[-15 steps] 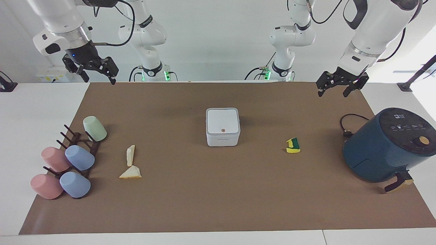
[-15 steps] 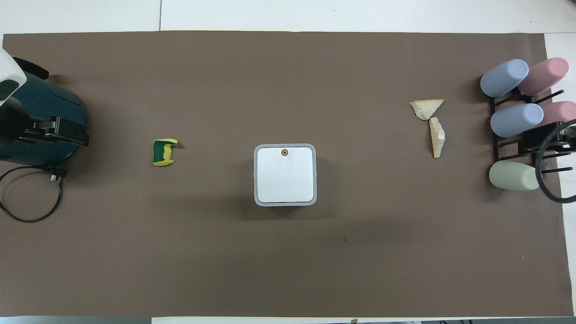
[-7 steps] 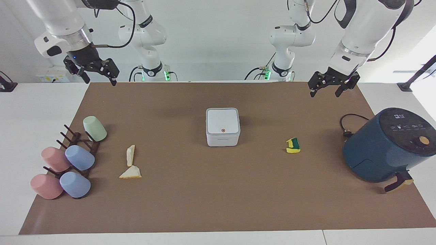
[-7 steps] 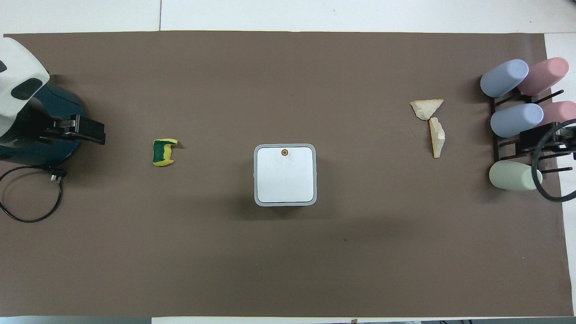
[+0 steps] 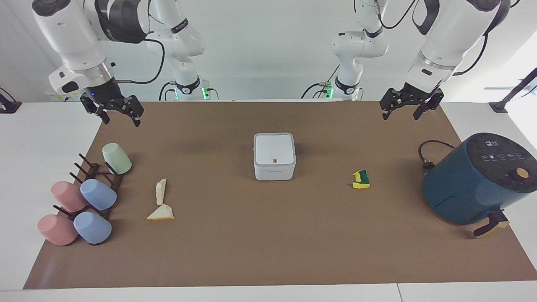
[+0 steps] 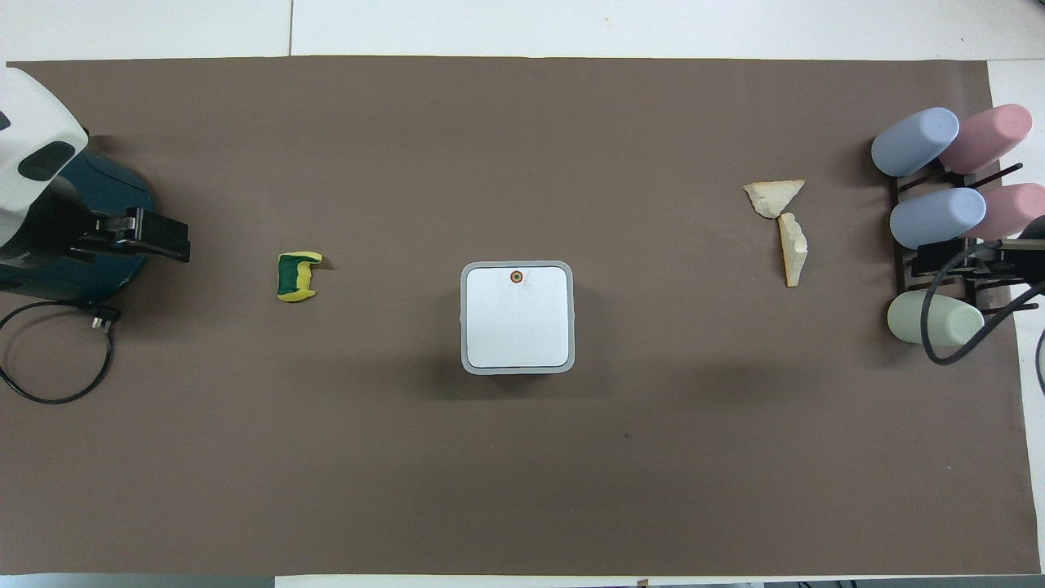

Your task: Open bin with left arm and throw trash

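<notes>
Left tool [image 5: 406, 109]: jaws spread, empty, up in the air over the mat edge at the left arm's end of the table, above the air fryer. Over the last second it slid a little toward the middle of the table, then stalled, with no visible shift in the last half second.

Right tool [image 5: 118, 114]: jaws spread, empty. It has dropped lower and now hangs over the mat edge above the cup rack [image 5: 97, 176], between the green cup [image 5: 117, 158] and the nearest blue one. That's the bigger move of the two.

Bin [image 5: 274, 156]: mid-table, lid shut, brown dot on the lid edge away from the robots. Untouched.

Trash:
- yellow-green sponge bit [image 5: 361, 179] lies between the bin and the air fryer [image 5: 478, 178], slightly farther from the robots than the bin
- two cream wedges [image 5: 161, 204] lie touching, between the bin and the cup rack

My read: both arms are only leaving rest and nothing is done yet. The left tool needs to travel to the bin lid first. The right arm's descent looks like staging for the wedges.
</notes>
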`<act>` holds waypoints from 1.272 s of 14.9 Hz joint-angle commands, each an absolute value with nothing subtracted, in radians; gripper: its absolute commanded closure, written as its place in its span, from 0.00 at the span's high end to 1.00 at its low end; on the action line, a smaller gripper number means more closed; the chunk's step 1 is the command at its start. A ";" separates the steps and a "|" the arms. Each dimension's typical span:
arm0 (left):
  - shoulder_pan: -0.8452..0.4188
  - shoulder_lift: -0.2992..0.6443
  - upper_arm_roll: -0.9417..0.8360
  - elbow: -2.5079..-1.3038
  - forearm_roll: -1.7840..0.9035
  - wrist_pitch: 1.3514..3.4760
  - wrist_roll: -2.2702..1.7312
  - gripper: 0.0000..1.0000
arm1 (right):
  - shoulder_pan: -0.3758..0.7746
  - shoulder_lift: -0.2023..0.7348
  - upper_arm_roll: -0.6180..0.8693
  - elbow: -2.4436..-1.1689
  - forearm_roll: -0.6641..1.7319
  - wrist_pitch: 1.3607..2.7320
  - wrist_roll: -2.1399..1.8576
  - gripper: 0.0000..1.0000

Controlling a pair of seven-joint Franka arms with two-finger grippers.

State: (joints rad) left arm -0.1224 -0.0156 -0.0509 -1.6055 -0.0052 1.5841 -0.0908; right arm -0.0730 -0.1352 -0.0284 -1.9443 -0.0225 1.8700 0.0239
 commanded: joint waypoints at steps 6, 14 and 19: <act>-0.202 -0.015 -0.046 -1.629 -0.014 1.661 -0.155 0.97 | -0.101 -0.032 -0.025 -2.097 -0.002 2.147 -0.032 1.00; -0.492 0.268 -0.049 -1.462 -0.051 1.819 -0.520 0.00 | -0.060 0.081 -0.017 -2.137 -0.002 2.390 -0.008 1.00; -0.574 0.343 -0.049 -1.473 -0.066 1.948 -0.520 0.00 | -0.034 0.129 -0.015 -2.157 -0.002 2.474 0.043 1.00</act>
